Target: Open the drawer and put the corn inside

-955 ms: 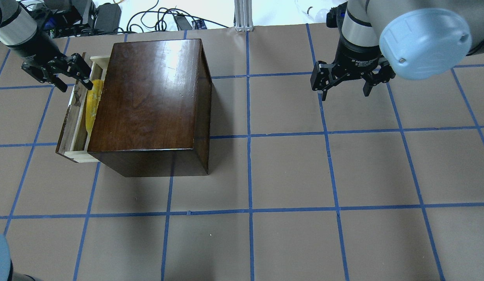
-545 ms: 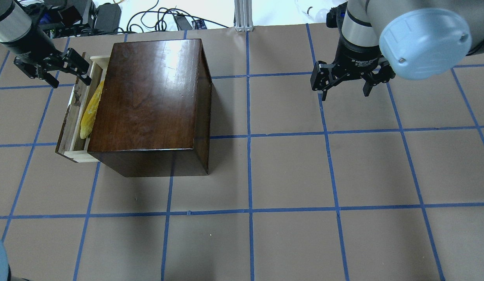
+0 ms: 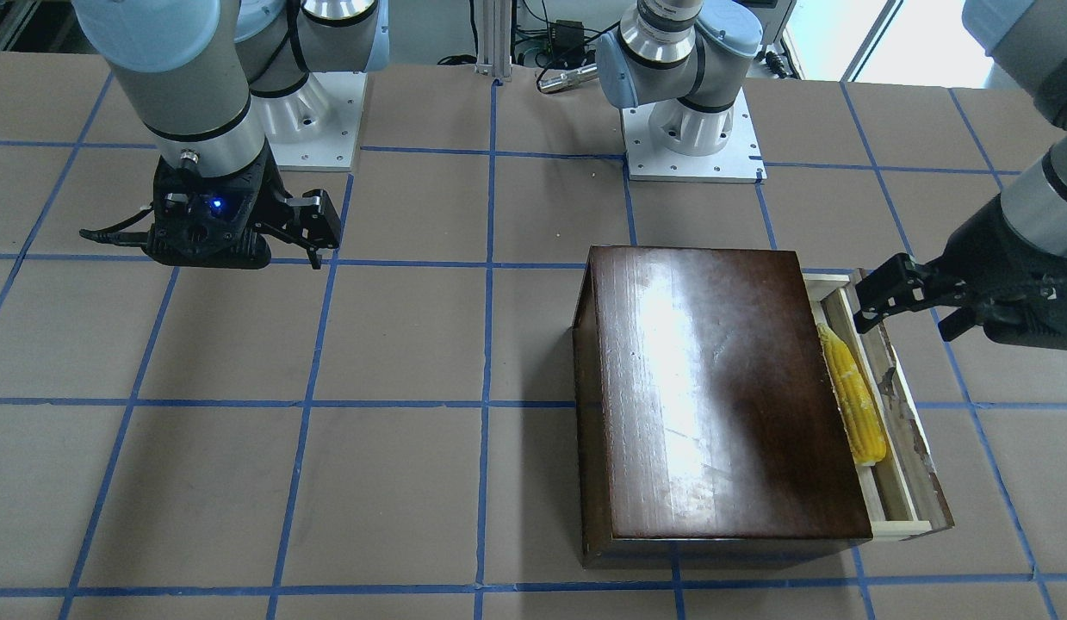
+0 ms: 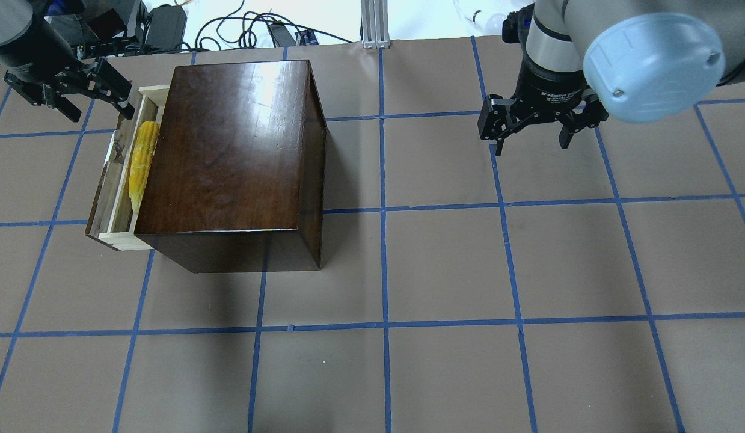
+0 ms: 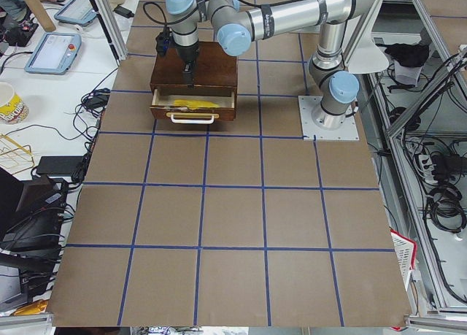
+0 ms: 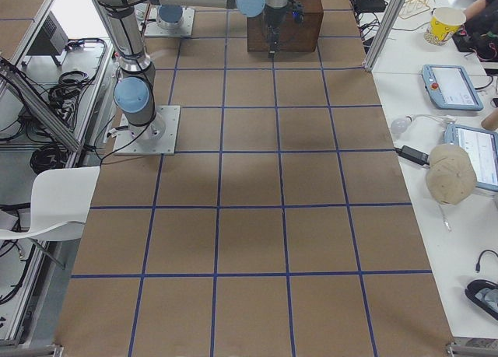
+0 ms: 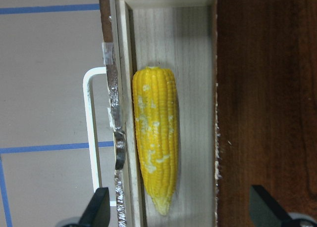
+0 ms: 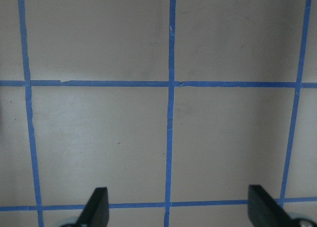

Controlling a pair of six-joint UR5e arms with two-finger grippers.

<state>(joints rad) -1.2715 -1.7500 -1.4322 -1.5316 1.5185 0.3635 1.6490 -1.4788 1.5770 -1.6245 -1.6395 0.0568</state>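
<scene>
Overhead exterior gives us the drawer [image 4: 107, 192] pulled out of the dark-brown wooden box [image 4: 228, 144] on the side toward the robot's left. The corn [image 4: 141, 165] lies lengthwise inside it on the pale wood floor, close against the drawer's front panel. From the left wrist camera we see the whole cob, its tapered tip pointing toward the gripper's fingers, and the drawer's white handle [image 7: 89, 118] on the outside of the front panel. The left gripper [image 4: 98, 102] hangs above the far end of the drawer, its fingers spread and holding nothing, clear of the corn. The right gripper [image 4: 533, 141] hovers well apart from the box over the bare table [image 4: 444, 264], its fingers likewise spread and empty.
</scene>
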